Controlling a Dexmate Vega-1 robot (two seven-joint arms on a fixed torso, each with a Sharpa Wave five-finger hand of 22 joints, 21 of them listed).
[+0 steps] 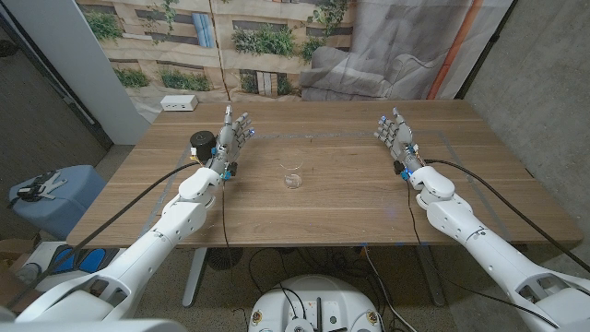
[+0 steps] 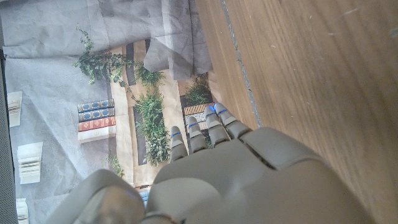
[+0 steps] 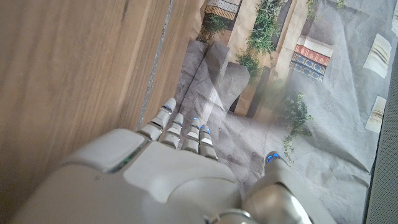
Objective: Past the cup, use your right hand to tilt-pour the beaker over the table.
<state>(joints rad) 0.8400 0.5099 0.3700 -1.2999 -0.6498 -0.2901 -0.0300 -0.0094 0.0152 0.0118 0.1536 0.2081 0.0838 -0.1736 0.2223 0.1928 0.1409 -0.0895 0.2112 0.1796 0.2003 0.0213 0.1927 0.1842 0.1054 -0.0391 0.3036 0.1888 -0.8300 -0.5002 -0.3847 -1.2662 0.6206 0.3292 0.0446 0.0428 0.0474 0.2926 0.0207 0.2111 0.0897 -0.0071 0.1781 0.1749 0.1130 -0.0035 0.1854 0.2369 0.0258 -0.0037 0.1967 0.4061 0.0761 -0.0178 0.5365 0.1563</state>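
Right hand (image 1: 396, 136) on the table's right, fingers apart, holding nothing, left hand (image 1: 232, 138) likewise on the left, clear beaker (image 1: 292, 172) upright between them, black cup (image 1: 201, 145) just left of the left hand.

The back of the right hand (image 3: 155, 180) lies close to the camera, its fingers (image 3: 163, 118) straight, side by side and holding nothing. Beside it runs the wooden table (image 3: 74, 68), and beyond the fingertips hangs a grey sheet (image 3: 336, 124) printed with plants and books.
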